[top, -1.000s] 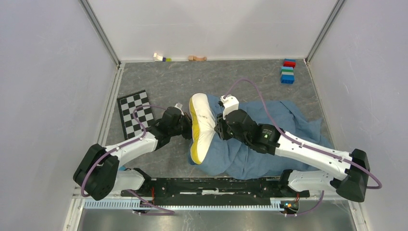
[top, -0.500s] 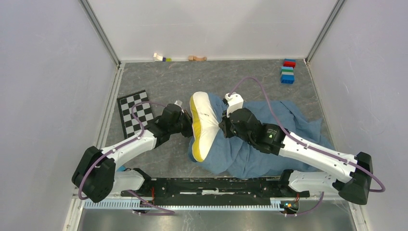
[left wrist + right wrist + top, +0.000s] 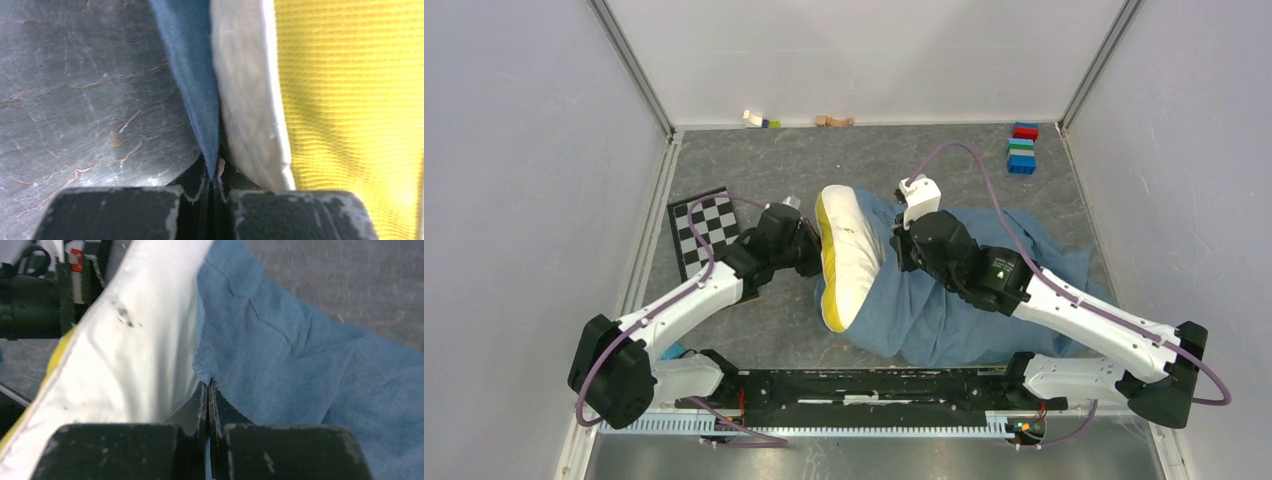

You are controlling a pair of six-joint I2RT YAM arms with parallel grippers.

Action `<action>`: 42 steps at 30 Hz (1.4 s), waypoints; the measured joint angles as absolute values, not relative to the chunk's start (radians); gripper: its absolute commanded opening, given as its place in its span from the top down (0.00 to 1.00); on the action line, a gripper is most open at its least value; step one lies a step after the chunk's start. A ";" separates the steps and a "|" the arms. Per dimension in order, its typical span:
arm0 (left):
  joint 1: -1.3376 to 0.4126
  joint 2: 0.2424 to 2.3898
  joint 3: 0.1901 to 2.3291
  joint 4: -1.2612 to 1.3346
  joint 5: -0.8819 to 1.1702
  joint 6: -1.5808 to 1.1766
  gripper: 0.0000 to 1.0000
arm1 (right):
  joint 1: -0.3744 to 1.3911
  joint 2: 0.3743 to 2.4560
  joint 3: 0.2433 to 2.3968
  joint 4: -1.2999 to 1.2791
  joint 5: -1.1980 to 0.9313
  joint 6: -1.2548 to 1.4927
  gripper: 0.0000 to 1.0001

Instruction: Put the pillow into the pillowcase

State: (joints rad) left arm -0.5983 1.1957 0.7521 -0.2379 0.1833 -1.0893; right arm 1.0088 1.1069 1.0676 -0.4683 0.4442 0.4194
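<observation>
The cream-white pillow [image 3: 849, 255] with its yellow band stands on edge mid-table, its right side sunk into the mouth of the dusty-blue pillowcase [image 3: 969, 305], which spreads out to the right. My left gripper [image 3: 810, 250] presses against the pillow's left face, shut on the pillowcase's edge. In the left wrist view the blue pillowcase [image 3: 192, 75] runs down into the closed left gripper [image 3: 214, 172] beside the pillow [image 3: 350, 100]. My right gripper [image 3: 894, 250] sits on the pillow's right side. In the right wrist view the right gripper [image 3: 207, 386] pinches the pillowcase [image 3: 300, 365] rim next to the pillow [image 3: 135, 350].
A checkerboard mat [image 3: 704, 232] lies behind the left arm, partly under it. Stacked coloured blocks [image 3: 1022, 150] stand at the back right. Small toys [image 3: 761, 120] and a wooden piece [image 3: 834, 121] rest along the back wall. Enclosure walls close in on both sides.
My right gripper has shut on the pillowcase rim. Both arms and the pillow have shifted slightly toward the back of the table.
</observation>
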 measured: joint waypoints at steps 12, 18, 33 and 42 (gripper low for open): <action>-0.603 1.357 1.790 -0.514 0.113 -0.905 0.97 | 1.002 1.261 1.903 -0.477 0.412 0.178 1.00; -0.604 1.570 2.341 -0.584 0.102 -0.865 0.97 | 1.002 1.306 2.104 -0.349 0.474 0.048 1.00; -0.612 1.636 2.483 -0.631 0.083 -0.853 0.97 | 1.002 1.407 2.065 -0.279 0.591 -0.069 1.00; -0.694 1.594 2.484 -0.646 0.009 -0.775 0.97 | 1.005 1.332 2.048 -0.237 0.616 -0.122 1.00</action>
